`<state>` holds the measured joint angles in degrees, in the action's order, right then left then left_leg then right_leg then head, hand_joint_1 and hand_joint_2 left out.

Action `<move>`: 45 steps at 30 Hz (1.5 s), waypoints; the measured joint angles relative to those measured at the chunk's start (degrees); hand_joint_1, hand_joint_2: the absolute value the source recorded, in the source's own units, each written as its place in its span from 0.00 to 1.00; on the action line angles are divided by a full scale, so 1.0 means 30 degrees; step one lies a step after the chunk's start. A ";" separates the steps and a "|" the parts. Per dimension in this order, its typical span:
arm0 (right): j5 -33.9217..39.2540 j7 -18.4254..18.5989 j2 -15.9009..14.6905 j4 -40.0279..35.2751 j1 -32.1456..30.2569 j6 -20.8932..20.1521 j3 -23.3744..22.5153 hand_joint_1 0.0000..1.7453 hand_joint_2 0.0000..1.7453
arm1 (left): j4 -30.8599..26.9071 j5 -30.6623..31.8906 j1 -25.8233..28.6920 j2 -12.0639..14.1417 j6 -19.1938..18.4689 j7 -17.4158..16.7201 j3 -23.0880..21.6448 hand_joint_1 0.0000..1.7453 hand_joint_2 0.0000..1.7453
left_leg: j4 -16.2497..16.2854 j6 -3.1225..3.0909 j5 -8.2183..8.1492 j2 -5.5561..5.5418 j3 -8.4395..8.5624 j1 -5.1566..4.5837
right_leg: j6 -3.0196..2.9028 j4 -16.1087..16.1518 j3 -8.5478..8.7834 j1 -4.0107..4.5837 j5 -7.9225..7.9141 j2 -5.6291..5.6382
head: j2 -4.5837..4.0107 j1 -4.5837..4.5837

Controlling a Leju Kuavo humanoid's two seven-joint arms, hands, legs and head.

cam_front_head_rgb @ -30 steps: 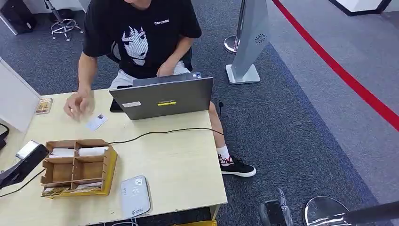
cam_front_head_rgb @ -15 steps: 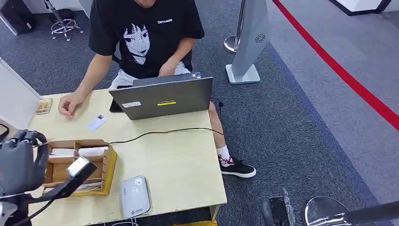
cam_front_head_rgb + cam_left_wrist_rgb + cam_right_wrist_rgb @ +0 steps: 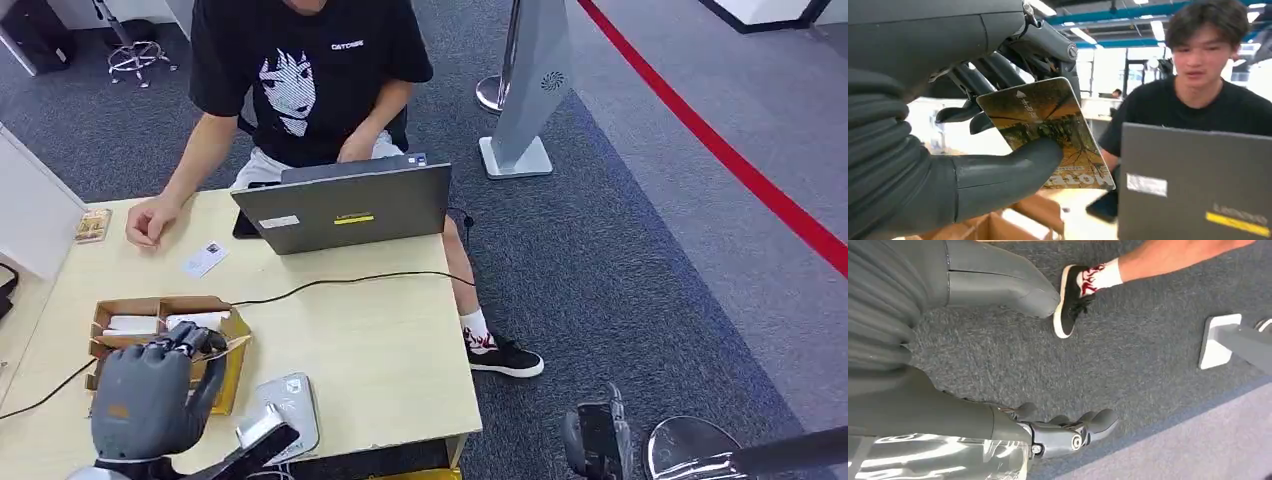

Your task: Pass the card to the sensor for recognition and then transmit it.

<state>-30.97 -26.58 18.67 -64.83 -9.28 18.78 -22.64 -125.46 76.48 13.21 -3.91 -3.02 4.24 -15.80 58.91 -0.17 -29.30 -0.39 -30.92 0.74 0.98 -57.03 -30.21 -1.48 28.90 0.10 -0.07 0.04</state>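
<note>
The card (image 3: pixel 1048 132) is pinched between the thumb and fingers of our left hand (image 3: pixel 150 385), held up off the surface (image 3: pixel 370 340) over the near side of the cardboard organiser (image 3: pixel 165 350). We judge we are in the carrying step: the card is lifted and has yet to reach the sensor (image 3: pixel 288 415), the pale grey pad lying just beside the organiser toward the near edge. Next we need to lower the card flat over that pad, though from the head view we cannot tell how high the card rides above it. The near edge of the surface is close behind the sensor, and a black cable (image 3: pixel 340 282) crosses further out. A person (image 3: pixel 300 80) sits opposite behind a laptop (image 3: pixel 345 208), well apart from the sensor. Our right hand (image 3: pixel 1058 432) hangs over the carpet, fingers loosely curled, holding nothing.
</note>
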 joint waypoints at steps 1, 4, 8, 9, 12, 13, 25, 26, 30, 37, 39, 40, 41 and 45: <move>0.0000 0.0014 0.0000 -0.0058 -0.0012 0.0000 0.0000 0.00 1.00 | 0.0080 -0.0117 0.0077 0.0000 -0.0037 -0.0044 -0.0051 1.00 1.00 | 0.0000 0.0000 0.0000 0.0000 0.0000 0.0000 | 0.0000 0.0000 0.0000 0.0000 0.0000 0.0000 | 0.0000 0.0000; 0.0000 0.0029 0.0000 -0.0182 -0.0041 -0.0015 0.0007 0.00 1.00 | 0.0357 -0.0335 0.0262 -0.0058 -0.0204 -0.0131 -0.0109 1.00 1.00 | 0.0000 0.0000 0.0000 0.0000 -0.0001 0.0002 | 0.0000 -0.0001 0.0000 0.0001 0.0000 0.0001 | 0.0000 0.0000; -0.0109 -0.0022 0.0000 -0.0262 -0.0046 -0.0328 0.0007 0.00 1.00 | 0.0939 -0.0612 0.0363 -0.0175 -0.0830 -0.0269 -0.0109 1.00 1.00 | 0.0000 0.0000 0.0000 0.0000 -0.0003 0.0001 | 0.0000 -0.0001 0.0001 0.0000 0.0000 0.0001 | 0.0000 -0.0007; -0.0182 -0.0044 0.0000 -0.0284 -0.0045 -0.0342 0.0007 0.00 1.00 | 0.1122 -0.0626 0.0380 -0.0175 -0.0977 -0.0306 -0.0109 1.00 1.00 | 0.0000 0.0000 0.0000 0.0000 -0.0002 -0.0001 | 0.0000 -0.0001 0.0002 -0.0001 0.0000 0.0001 | 0.0000 0.0007; -0.0306 -0.0139 0.0000 -0.0291 -0.0044 -0.0342 0.0007 0.00 1.00 | 0.1899 -0.0648 0.0412 -0.0175 -0.1318 -0.0473 -0.0102 1.00 1.00 | 0.0000 0.0000 0.0000 0.0000 -0.0004 -0.0002 | 0.0000 -0.0001 0.0003 -0.0001 0.0000 0.0000 | 0.0000 0.0007; -0.0306 -0.0146 0.0000 -0.0291 -0.0044 -0.0343 0.0007 0.00 1.00 | 0.2187 -0.0706 0.0441 -0.0182 -0.1392 -0.0561 -0.0094 1.00 1.00 | 0.0000 0.0000 0.0000 0.0000 -0.0003 -0.0002 | 0.0000 -0.0001 0.0003 -0.0001 0.0000 0.0001 | 0.0000 -0.0007; -0.0073 -0.0139 0.0102 -0.0706 -0.0903 -0.0321 0.0561 0.00 1.00 | 0.5411 -0.2491 0.3770 0.0888 0.3213 -0.1865 -0.0072 1.00 1.00 | -0.0011 -0.0007 -0.0034 0.0028 -0.0014 0.0005 | 0.0004 -0.0001 -0.0011 0.0002 0.0019 0.0028 | 0.0000 0.0007; -0.0073 -0.0139 0.0109 -0.0706 -0.0938 -0.0321 0.0627 0.00 1.00 | 0.5647 -0.2528 0.3776 0.0918 0.3177 -0.1865 -0.0072 1.00 1.00 | -0.0011 -0.0007 -0.0032 0.0028 -0.0012 0.0005 | 0.0005 -0.0001 -0.0008 0.0002 0.0017 0.0027 | 0.0000 0.0000; -0.0036 -0.0131 0.0117 -0.0714 -0.0984 -0.0313 0.0772 0.00 1.00 | 0.6368 -0.2615 0.3828 0.0969 0.3147 -0.1763 -0.0072 1.00 1.00 | -0.0009 -0.0007 -0.0027 0.0028 -0.0005 0.0001 | 0.0012 -0.0001 0.0000 -0.0001 0.0006 0.0028 | 0.0000 0.0000; -0.0321 -0.0080 0.0124 -0.0634 -0.0920 -0.0342 0.0816 0.00 1.00 | 0.8466 -0.2768 0.2657 0.0824 0.3140 -0.0648 0.0561 1.00 1.00 | -0.0009 -0.0013 -0.0020 -0.0018 0.0007 -0.0001 | 0.0016 -0.0001 0.0039 -0.0002 0.0003 -0.0019 | 0.0000 0.0007; -0.0357 -0.0080 0.0124 -0.0634 -0.0920 -0.0342 0.0845 0.00 1.00 | 0.8750 -0.2578 0.2588 0.0736 0.3002 -0.0605 0.0664 1.00 1.00 | -0.0009 -0.0012 -0.0019 -0.0014 0.0009 0.0001 | 0.0016 -0.0001 0.0037 0.0000 0.0003 -0.0014 | 0.0000 0.0000; -0.0313 -0.0073 0.0124 -0.0634 -0.0916 -0.0328 0.0882 0.00 1.00 | 0.8940 -0.2484 0.2627 0.0677 0.2987 -0.0612 0.0715 1.00 1.00 | -0.0008 -0.0012 -0.0019 -0.0008 0.0009 0.0004 | 0.0016 -0.0002 0.0029 0.0002 0.0003 -0.0009 | 0.0000 0.0007; -0.0299 -0.0066 0.0124 -0.0634 -0.0918 -0.0335 0.0889 0.00 1.00 | 0.9034 -0.2411 0.2636 0.0634 0.3031 -0.0590 0.0824 1.00 1.00 | -0.0008 -0.0009 -0.0015 -0.0008 0.0006 0.0004 | 0.0016 -0.0002 0.0028 0.0001 0.0003 -0.0013 | 0.0000 0.0000; -0.0291 -0.0059 0.0124 -0.0669 -0.0954 -0.0342 0.0969 0.00 1.00 | 0.8261 -0.1748 0.3049 0.0444 0.3228 -0.0473 0.0918 1.00 1.00 | -0.0008 -0.0001 -0.0001 -0.0004 0.0001 0.0001 | 0.0017 -0.0002 0.0016 -0.0001 0.0003 0.0000 | 0.0000 0.0000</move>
<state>-31.85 -26.75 19.04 -66.84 -12.15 17.75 -19.74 -100.68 71.23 22.36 -2.58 6.67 2.82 -13.05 58.88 -0.18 -29.30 -0.40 -30.92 0.74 1.02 -57.03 -30.16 -1.48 28.91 0.10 -0.07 0.04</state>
